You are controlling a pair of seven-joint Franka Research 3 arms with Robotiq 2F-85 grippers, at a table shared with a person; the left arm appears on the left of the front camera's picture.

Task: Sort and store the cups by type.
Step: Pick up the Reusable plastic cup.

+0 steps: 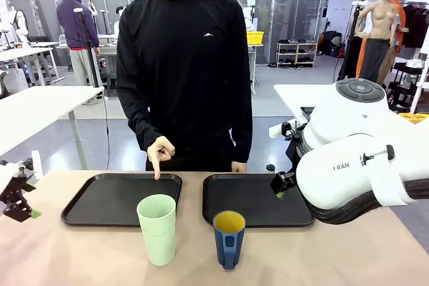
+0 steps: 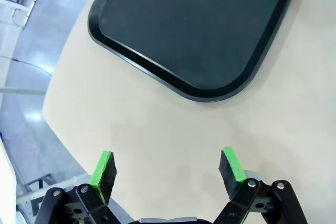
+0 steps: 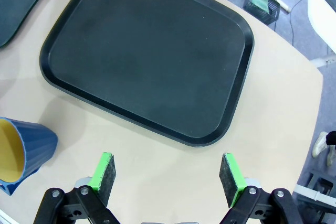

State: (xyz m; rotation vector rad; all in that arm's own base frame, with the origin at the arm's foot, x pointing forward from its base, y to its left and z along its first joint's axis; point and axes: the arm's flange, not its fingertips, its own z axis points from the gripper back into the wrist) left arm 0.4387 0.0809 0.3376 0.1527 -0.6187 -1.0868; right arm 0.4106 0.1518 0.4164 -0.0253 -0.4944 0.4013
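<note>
A tall pale mint-green tumbler (image 1: 157, 229) stands upright at the table's front middle. Just right of it is the shorter dark blue cup (image 1: 229, 238) with its yellow inside, handle toward the camera. In the right wrist view the blue cup (image 3: 21, 148) shows at the left edge, well apart from my right gripper (image 3: 167, 174), which is open and holds nothing. That right gripper (image 1: 280, 189) hangs over the right tray's near right corner. My left gripper (image 1: 27, 211) sits low at the table's far left; the left gripper (image 2: 167, 167) is open over bare table.
Two black trays lie side by side behind the cups, the left tray (image 1: 100, 195) and the right tray (image 1: 268, 202). The person's hand (image 1: 159, 152) points one finger down at the left tray's far edge. My bulky right arm (image 1: 355, 159) fills the right side.
</note>
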